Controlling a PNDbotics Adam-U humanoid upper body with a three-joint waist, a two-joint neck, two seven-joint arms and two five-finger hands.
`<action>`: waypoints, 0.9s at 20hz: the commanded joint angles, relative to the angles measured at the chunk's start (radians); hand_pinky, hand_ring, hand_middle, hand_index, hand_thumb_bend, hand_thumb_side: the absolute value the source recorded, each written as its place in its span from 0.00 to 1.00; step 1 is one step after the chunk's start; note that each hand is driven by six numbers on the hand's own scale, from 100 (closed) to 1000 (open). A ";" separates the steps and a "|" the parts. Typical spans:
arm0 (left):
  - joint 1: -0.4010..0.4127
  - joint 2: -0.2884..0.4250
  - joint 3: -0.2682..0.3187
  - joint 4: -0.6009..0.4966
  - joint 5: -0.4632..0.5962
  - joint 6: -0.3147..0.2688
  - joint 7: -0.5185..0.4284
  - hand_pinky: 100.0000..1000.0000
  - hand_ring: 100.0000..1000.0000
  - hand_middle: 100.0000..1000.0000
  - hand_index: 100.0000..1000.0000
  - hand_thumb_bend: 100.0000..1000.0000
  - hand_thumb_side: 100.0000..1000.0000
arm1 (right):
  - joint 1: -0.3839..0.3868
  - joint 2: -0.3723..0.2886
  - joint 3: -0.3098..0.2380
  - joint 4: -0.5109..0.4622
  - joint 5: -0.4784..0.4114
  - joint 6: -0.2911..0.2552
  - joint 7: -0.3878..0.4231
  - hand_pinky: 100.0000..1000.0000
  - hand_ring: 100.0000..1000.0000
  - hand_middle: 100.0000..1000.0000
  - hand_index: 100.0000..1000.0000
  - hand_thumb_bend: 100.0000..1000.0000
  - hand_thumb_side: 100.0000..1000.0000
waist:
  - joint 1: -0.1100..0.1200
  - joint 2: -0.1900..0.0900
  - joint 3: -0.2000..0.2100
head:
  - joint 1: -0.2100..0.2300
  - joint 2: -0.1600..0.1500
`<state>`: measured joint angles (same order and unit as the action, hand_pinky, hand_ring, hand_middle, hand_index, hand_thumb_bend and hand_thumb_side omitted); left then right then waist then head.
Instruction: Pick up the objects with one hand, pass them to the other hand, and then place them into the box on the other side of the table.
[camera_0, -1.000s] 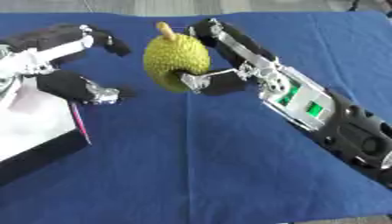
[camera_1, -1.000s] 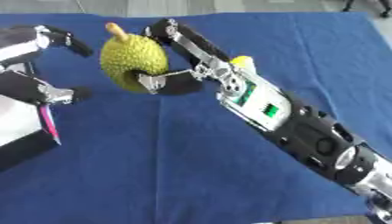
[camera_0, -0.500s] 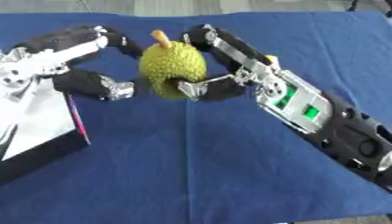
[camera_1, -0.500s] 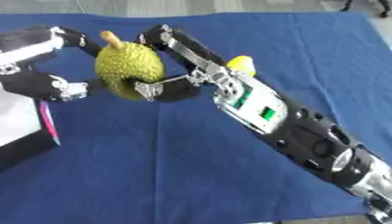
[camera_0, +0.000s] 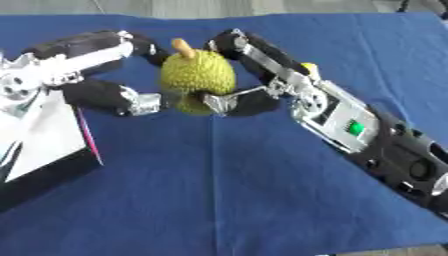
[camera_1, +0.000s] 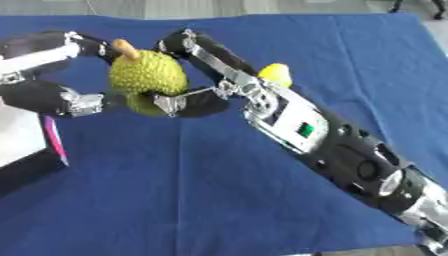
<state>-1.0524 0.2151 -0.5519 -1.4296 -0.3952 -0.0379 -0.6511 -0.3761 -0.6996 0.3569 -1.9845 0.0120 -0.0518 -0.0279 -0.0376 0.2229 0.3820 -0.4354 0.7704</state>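
Both hands bracket the spiky green durian-like fruit (camera_0: 198, 79) mid-air over the blue cloth (camera_0: 262, 200): right hand (camera_0: 248, 75) pinches it, left hand (camera_0: 105, 75) curls round its left, stem up.

No readable text, label, brand or number shows in either view. The white box (camera_0: 39, 135) at the left edge bears dark marks near its lower corner that may be print, but they cannot be made out. The right arm's casing (camera_0: 346, 127) carries only a plain green spot.
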 joint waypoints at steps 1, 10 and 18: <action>-0.013 0.009 0.010 -0.022 -0.008 0.001 -0.004 1.00 0.82 0.70 0.84 0.33 0.77 | -0.008 -0.010 -0.006 -0.015 0.005 -0.008 -0.001 0.68 0.51 0.33 0.51 0.00 0.00 | 0.010 -0.004 0.000 | -0.003 -0.007; -0.007 -0.015 0.012 0.001 -0.008 0.009 0.008 1.00 0.80 0.67 0.81 0.25 0.81 | -0.011 -0.003 -0.001 -0.015 0.012 -0.006 -0.003 0.67 0.51 0.33 0.51 0.00 0.00 | 0.009 0.001 -0.001 | -0.001 -0.006; -0.002 -0.037 0.017 0.029 0.012 0.035 0.063 1.00 0.73 0.57 0.75 0.11 0.74 | -0.012 0.002 0.005 -0.015 0.018 -0.014 0.005 0.67 0.50 0.33 0.51 0.00 0.00 | 0.009 0.002 -0.002 | -0.002 -0.006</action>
<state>-1.0398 0.1801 -0.5477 -1.3953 -0.3909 -0.0059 -0.5998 -0.3746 -0.6899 0.3663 -1.9845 0.0261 -0.0594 -0.0247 -0.0376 0.2244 0.3818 -0.4351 0.7705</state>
